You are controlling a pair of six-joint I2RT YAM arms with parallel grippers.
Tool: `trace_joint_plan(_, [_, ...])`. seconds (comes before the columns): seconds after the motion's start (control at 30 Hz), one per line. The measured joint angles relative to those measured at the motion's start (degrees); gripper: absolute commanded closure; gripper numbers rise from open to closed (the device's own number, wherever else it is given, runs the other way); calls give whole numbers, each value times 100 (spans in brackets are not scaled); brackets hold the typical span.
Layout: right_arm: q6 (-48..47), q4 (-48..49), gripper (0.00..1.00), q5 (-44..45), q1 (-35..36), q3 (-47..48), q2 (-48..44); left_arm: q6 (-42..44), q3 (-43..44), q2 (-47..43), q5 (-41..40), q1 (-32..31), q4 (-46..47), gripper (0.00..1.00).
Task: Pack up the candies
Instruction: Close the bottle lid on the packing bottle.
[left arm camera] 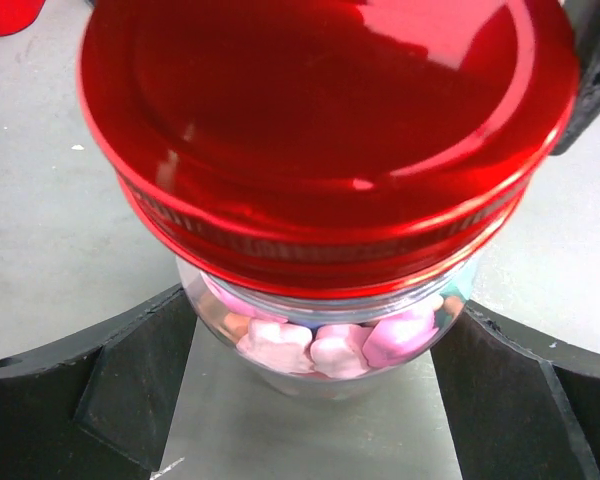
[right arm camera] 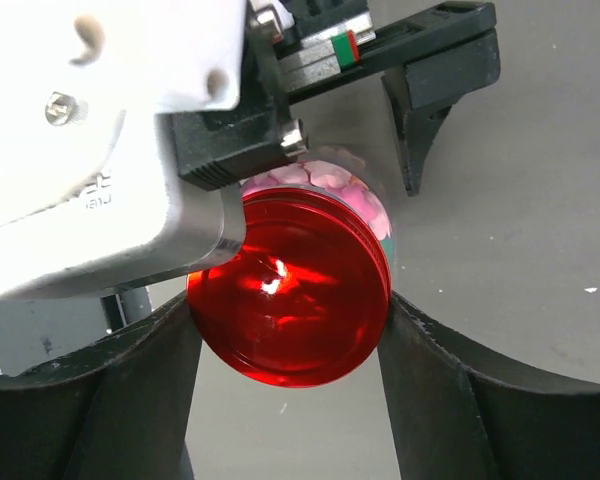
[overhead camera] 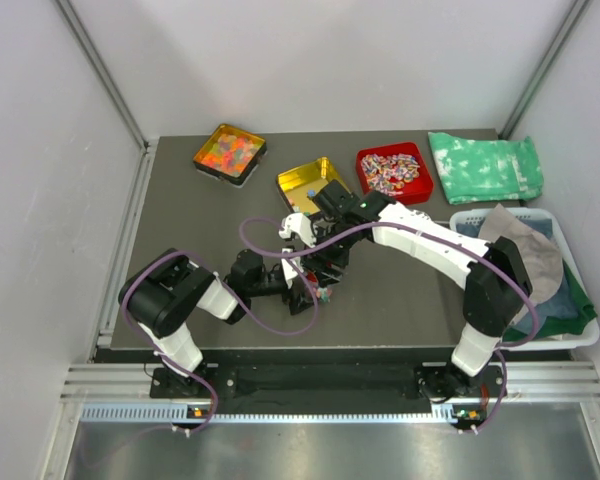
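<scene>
We count three trays: one black (overhead camera: pixel 217 173), one yellow (overhead camera: pixel 302 181), one red (overhead camera: pixel 400 199). We also count one jar (left arm camera: pixel 330 345), one lid (left arm camera: pixel 320 130), several cloths (overhead camera: pixel 485 167) and one basket (overhead camera: pixel 467 214).

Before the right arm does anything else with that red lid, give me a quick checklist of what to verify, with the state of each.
1. Red lid seated on the jar: ok, it covers the mouth; how tight it is, cannot tell.
2. Right gripper on the lid: not clamped, its jaws are opening around the rim.
3. Left gripper bracing the jar: cannot tell; the jar stands between its widely spread jaws, contact unclear.
4. Candies inside: ok, pink ones show through the glass below the lid.
</scene>
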Motion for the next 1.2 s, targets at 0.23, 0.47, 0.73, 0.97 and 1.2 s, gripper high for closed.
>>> trace_joint_plan(0.23, [48,20,28,136,15,-2,28,-2,33,0,-2,0,-15,2])
trace_joint_plan(0.47, [48,35,27,256,46,-17,28,-70,192,328,66,-4,173,1])
trace_joint_plan(0.73, [79,81,27,339,48,-20,31,-162,227,551,63,-24,293,2])
trace_joint_plan(0.97, [94,127,27,400,50,-20,127,-236,227,704,-15,-42,787,2])
trace_joint_plan(1.2, [94,140,27,448,50,-20,140,-308,227,763,-17,-42,984,13])
